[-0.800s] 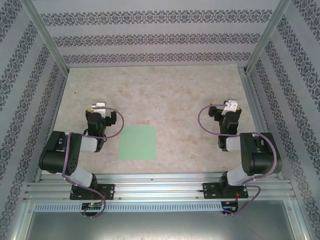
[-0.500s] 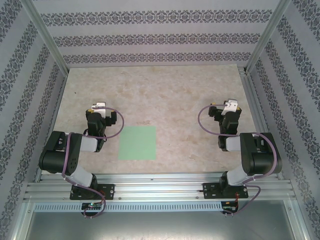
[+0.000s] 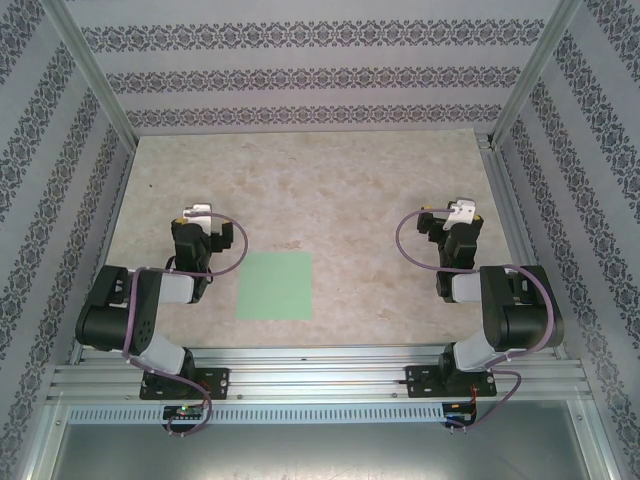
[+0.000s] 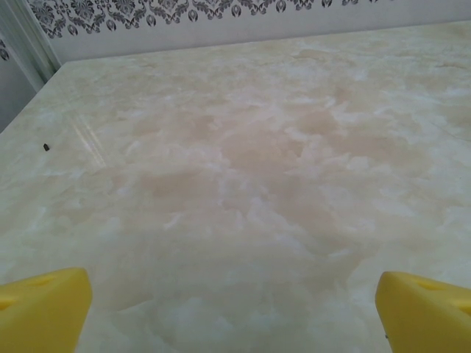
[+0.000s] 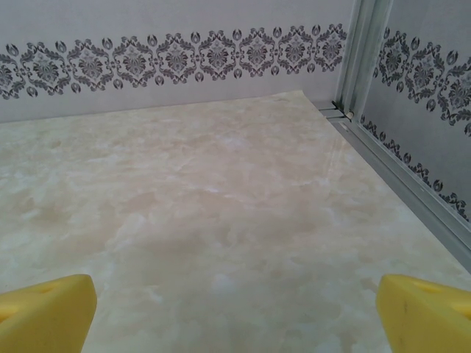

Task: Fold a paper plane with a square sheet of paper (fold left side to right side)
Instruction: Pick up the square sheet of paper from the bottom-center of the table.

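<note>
Both spread wide, nothing between them: the left fingers (image 4: 44, 312) sit at the bottom corners of the frame over bare marbled worktop (image 4: 243, 162), and the right fingers (image 5: 44, 312) do likewise. From above, the square sheet of paper (image 3: 275, 285) lies flat at lower centre, between the arms and nearer the left.

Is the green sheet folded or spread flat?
Spread flat: the square sheet of paper lies as a full square, no crease or lifted edge visible.
</note>
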You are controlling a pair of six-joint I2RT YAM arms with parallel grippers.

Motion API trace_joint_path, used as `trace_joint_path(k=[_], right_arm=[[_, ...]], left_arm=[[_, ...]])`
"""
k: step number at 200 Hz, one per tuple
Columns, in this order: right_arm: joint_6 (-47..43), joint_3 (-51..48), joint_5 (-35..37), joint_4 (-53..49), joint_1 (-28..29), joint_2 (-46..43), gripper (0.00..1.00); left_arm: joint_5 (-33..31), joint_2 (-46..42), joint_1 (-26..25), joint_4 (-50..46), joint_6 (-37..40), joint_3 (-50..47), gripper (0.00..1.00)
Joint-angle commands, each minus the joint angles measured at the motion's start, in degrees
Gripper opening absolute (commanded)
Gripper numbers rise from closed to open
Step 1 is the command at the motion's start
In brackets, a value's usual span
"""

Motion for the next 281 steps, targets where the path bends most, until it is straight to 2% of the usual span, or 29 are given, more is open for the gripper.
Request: trace_joint_path(k=[1, 13, 25, 38, 53, 78, 96, 114, 148, 166, 204, 240, 281], right_arm=[[1.5, 3.4, 4.5, -12.2, 0.8, -8.5, 0.98], [5.9, 8.7, 4.8, -28.9, 0.9, -14.0, 0.98], [9.3, 13.7, 1.2, -42.1, 1.3, -16.8, 0.98], [13.5, 17.8, 0.0, -53.6, 3.4, -18.1, 0.98], [18.5, 20.6, -1.1, -62.5, 7.4, -18.5, 0.98], [25.7, 22.9, -3.5, -69.3, 16.6, -17.2, 0.98], [29.9, 25.2, -2.7, -71.4, 25.5, -14.0, 0.98], [32.9, 29.2, -1.0, -72.7, 34.6, -8.6, 0.98], [35.1, 41.0, -1.8, -76.4, 44.9, 6.4, 0.95], [36.8, 46.6, -3.7, -78.0, 47.3, 14.0, 0.92], [38.7, 55.2, -3.6, -80.3, 50.8, 24.7, 0.93], [39.6, 59.3, -4.3, -83.0, 52.1, 30.1, 0.94], [41.3, 59.9, -9.8, -82.5, 53.8, 32.8, 0.91]], left_arm=[[-2.0, -11.2, 0.8, -17.7, -3.8, 6.8, 1.0], [-1.8, -16.0, 0.8, -31.3, -9.0, 11.6, 1.0], [0.1, -19.0, 0.8, -43.8, -16.7, 16.0, 1.0], [5.9, -19.9, 0.8, -54.6, -22.9, 19.6, 1.0], [14.0, -18.8, 0.6, -63.4, -26.3, 22.3, 1.0], [26.4, -16.6, -0.1, -72.7, -30.0, 22.7, 0.99], [33.1, -16.6, -1.1, -74.8, -31.5, 20.6, 0.98], [37.5, -16.9, -1.9, -75.6, -33.2, 18.4, 0.92], [42.9, -16.7, -3.7, -74.2, -35.4, 14.6, 0.81], [43.5, -16.1, -5.2, -73.7, -35.6, 13.2, 0.76], [43.3, -15.0, -7.0, -69.6, -37.6, 9.1, 0.72], [41.7, -10.7, -10.9, -66.9, -38.3, 8.2, 0.71], [38.4, -7.9, -13.2, -66.6, -38.3, 8.7, 0.69]])
